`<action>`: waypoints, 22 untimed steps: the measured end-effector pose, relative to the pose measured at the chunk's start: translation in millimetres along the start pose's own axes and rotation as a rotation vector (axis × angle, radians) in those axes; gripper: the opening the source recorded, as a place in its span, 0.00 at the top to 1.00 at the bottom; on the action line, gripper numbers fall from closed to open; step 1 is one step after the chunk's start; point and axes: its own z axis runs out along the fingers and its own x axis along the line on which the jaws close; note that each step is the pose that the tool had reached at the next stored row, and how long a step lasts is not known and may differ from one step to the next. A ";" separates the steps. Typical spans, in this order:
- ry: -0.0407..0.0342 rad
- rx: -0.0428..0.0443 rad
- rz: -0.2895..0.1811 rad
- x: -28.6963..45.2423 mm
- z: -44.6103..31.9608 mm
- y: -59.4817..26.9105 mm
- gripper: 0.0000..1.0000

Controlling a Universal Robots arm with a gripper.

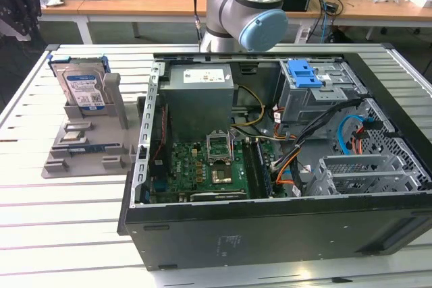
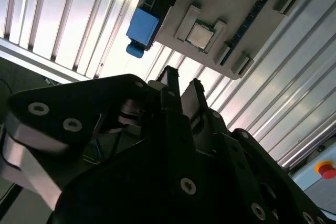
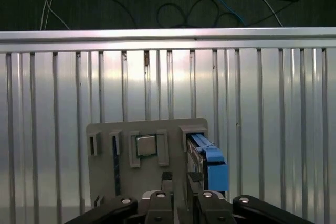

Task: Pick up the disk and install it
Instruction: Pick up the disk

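The disk (image 1: 82, 87), silver with a white-and-blue label and blue side rails, stands on edge in a slot of the grey holder (image 1: 101, 156) on the exterior view's left. Its blue rail (image 3: 211, 162) is seen edge-on in the first wrist view and as a blue block (image 2: 142, 29) in the second wrist view. My gripper (image 2: 182, 81) hangs above the slatted table, off the holder's edge and apart from the disk. Its two fingertips (image 3: 167, 177) stand a small gap apart with nothing between them.
The open computer case (image 1: 145, 166) lies on the exterior view's right, with the grey drive cage and its blue latch (image 1: 304, 72), a power supply box (image 1: 199, 102) and motherboard (image 1: 209, 166). A processor chip (image 3: 146, 146) sits in the holder. The arm's base (image 1: 246, 8) stands behind the case.
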 end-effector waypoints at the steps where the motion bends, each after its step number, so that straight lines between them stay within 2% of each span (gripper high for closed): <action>1: 0.0000 0.0000 0.000 0.0 0.0 0.0 0.77; 3: 0.0000 0.0000 0.000 0.0 0.0 0.0 0.65; 4: 0.0000 0.0000 0.000 0.0 0.0 0.0 0.65; 5: -0.0001 -0.0001 0.000 0.0 0.0 0.0 0.58; 9: -0.0001 0.0002 0.000 -0.2 0.2 -0.6 0.58; 15: 0.0016 -0.0005 -0.001 -7.7 2.6 -13.2 0.58; 17: 0.0020 -0.0019 0.000 -10.0 5.5 -17.0 0.58; 22: 0.0022 -0.0049 0.000 -16.8 18.4 -23.1 0.58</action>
